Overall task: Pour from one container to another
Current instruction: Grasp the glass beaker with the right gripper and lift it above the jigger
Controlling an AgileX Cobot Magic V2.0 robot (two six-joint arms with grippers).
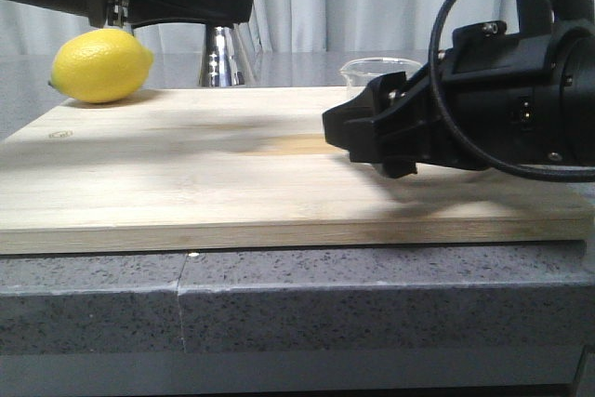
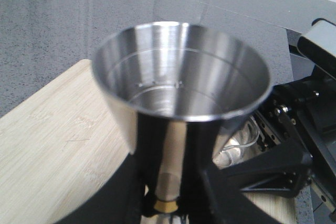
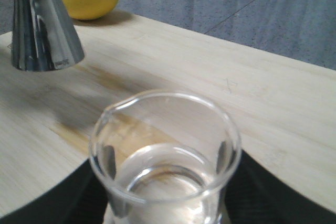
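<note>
The steel jigger [image 2: 181, 74] is upright, its open cup empty, and my left gripper [image 2: 168, 182] is shut on its waist at the gold band [image 2: 167, 205]. In the front view only its lower cone [image 1: 221, 58] shows under the left gripper [image 1: 223, 6]. Its base [image 3: 44, 35] seems a little above the board. The clear glass beaker [image 3: 165, 156] holds clear liquid and stands upright. My right gripper [image 3: 165, 192] is closing on it, one finger on each side. Its rim [image 1: 379, 68] shows just above the right gripper [image 1: 363, 132], to the right of the jigger.
A pale wooden board [image 1: 186, 174] lies on a grey speckled counter [image 1: 279, 313]. A yellow lemon [image 1: 100, 64] rests on the board's far left corner, just left of the jigger. Curtains hang behind the counter.
</note>
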